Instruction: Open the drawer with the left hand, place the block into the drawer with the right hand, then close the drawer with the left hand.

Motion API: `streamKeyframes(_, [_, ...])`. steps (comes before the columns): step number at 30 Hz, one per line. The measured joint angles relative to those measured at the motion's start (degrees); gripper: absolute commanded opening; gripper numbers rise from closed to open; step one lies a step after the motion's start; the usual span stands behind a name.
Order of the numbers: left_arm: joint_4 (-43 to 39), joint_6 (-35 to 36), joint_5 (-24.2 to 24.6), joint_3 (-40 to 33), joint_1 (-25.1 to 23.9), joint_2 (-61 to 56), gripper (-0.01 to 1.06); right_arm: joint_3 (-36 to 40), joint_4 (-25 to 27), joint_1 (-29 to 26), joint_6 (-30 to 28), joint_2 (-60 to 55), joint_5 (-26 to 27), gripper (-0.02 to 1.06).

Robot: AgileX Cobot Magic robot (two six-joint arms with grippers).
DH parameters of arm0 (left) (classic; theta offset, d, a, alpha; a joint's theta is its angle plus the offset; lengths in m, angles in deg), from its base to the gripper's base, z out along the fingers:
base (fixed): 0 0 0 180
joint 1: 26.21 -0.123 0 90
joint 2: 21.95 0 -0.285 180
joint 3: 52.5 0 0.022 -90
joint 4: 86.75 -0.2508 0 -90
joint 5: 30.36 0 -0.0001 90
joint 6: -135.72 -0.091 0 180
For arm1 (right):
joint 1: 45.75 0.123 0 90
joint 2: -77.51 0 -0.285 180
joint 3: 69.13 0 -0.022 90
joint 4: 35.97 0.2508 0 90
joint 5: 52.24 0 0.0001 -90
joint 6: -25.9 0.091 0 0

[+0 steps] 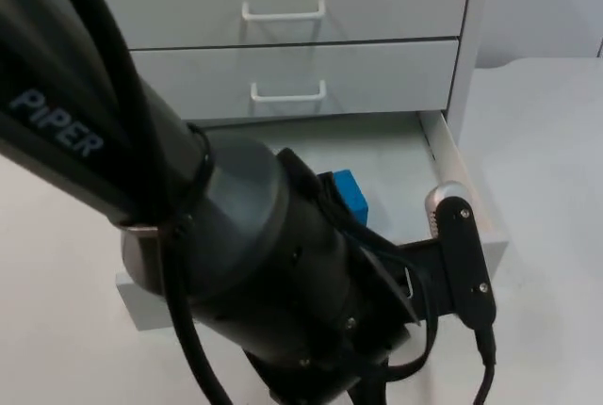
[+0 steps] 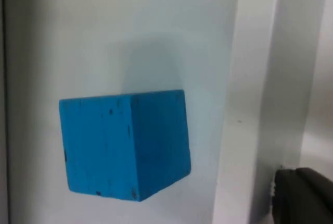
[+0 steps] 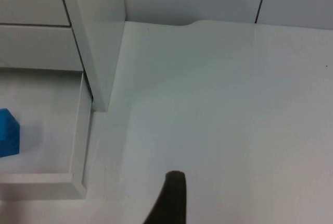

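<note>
Block (image 2: 125, 146) sits in the open drawer (image 1: 466, 188) — I push it shut next; finger states I can't tell.

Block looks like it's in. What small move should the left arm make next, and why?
Probably bring the left gripper to the front of the open drawer and start pushing it shut. The blue block already rests on the drawer floor, free of any gripper, and the right gripper is off over the table beside the cabinet.
</note>
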Motion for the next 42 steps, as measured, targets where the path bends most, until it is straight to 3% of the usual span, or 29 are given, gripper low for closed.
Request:
streamKeyframes(13, [0.2,-4.7,0.3,0.0,-0.1,0.0,0.00,0.0,0.0,0.0,0.0,0.0,0.3,0.75])
streamKeyframes(25, [5.9,-9.8,2.4,-1.9,-0.7,-1.0,0.00,0.0,0.0,0.0,0.0,0.0,0.4,0.75])
streamKeyframes(26, [5.8,-9.8,4.1,-2.1,-0.8,-1.2,0.00,0.0,0.0,0.0,0.0,0.0,0.4,0.75])
streamKeyframes(27, [4.7,-9.6,9.2,-2.1,-1.5,-1.2,0.00,0.0,0.0,0.0,0.0,0.0,0.5,0.75])
streamKeyframes(28, [4.7,-9.6,9.2,-2.1,-1.5,-1.2,0.00,0.0,0.0,0.0,0.0,0.0,0.5,0.75])
streamKeyframes(29, [3.3,-9.5,15.5,-1.9,-3.1,-1.8,0.00,0.0,0.0,0.0,0.0,0.0,0.5,0.75])
streamKeyframes(30, [2.2,-9.4,18.6,-1.7,-3.9,-2.3,0.00,0.0,0.0,0.0,0.0,0.0,0.5,0.75])
streamKeyframes(32, [0.3,-9.0,22.1,-1.5,-4.5,-2.8,0.00,0.0,0.0,0.0,0.0,0.0,0.6,0.75])
streamKeyframes(42, [-1.9,-7.1,21.3,-1.5,-8.2,-2.8,0.00,0.0,0.0,0.0,0.0,0.0,0.6,0.75])
